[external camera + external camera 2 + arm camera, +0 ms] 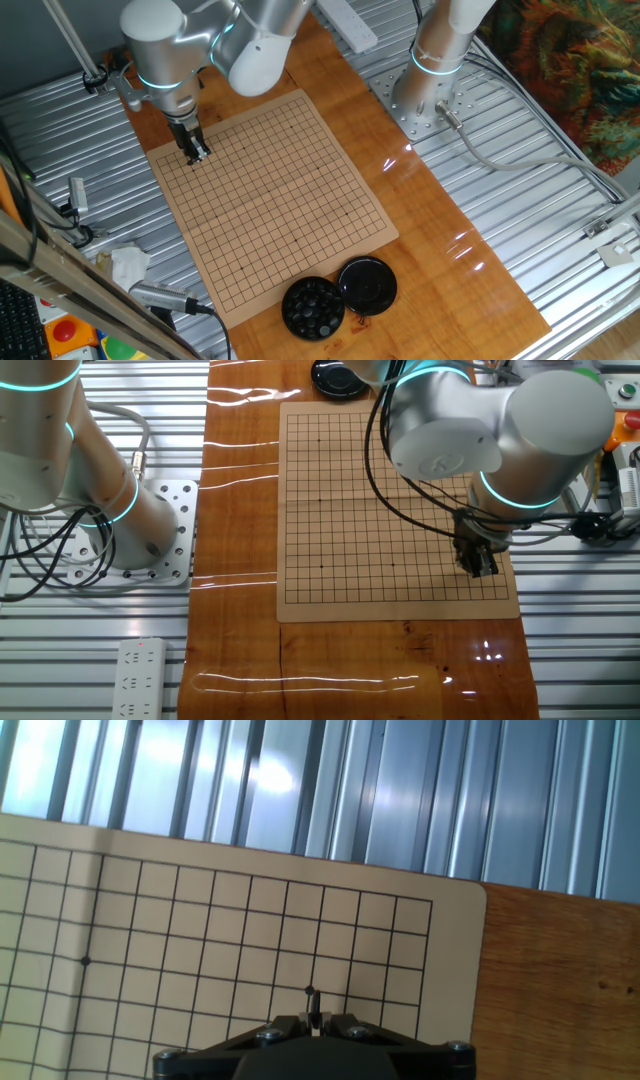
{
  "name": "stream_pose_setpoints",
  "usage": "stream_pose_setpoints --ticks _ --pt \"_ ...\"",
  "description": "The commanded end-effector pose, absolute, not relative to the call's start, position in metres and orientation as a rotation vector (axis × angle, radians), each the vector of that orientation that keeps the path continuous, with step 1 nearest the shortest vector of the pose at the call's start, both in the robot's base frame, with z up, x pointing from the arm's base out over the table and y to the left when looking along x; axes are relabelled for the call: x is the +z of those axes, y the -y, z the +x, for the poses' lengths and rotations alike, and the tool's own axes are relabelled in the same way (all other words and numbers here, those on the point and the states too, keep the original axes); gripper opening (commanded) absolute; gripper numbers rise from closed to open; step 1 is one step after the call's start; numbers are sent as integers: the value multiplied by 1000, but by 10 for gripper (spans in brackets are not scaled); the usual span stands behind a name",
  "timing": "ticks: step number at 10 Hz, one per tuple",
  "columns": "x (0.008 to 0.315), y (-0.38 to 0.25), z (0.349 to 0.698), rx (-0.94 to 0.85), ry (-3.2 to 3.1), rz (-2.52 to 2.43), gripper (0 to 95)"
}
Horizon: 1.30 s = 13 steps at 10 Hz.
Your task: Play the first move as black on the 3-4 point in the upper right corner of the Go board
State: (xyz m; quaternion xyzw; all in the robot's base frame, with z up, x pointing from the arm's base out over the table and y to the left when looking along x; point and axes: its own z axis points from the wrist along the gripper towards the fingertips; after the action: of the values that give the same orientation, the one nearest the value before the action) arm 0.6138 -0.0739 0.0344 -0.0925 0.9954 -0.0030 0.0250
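The Go board (pixel 270 200) lies on the wooden table and no stone shows on its grid. My gripper (pixel 197 155) hangs low over the board's far left corner in one fixed view, and over the near right corner (pixel 480 565) in the other. In the hand view the fingertips (pixel 313 1017) are nearly closed on a thin dark shape, the black stone (pixel 313 1005) seen edge-on. It sits just above the corner star point (pixel 310 990). The board's corner (pixel 455 900) is up and to the right.
A round black bowl (pixel 313 307) full of black stones and its flat black lid (pixel 368 285) stand off the board's near edge. A second arm's base (pixel 430 95) is bolted beside the table. A power strip (pixel 140 675) lies on the ribbed metal.
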Motion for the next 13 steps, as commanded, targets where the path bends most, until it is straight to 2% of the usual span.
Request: stream_pose_setpoints --ticks 1,13 --pt "32 75 612 -3 -3070 -288 0" --pt "26 75 608 -7 -3059 -293 0"
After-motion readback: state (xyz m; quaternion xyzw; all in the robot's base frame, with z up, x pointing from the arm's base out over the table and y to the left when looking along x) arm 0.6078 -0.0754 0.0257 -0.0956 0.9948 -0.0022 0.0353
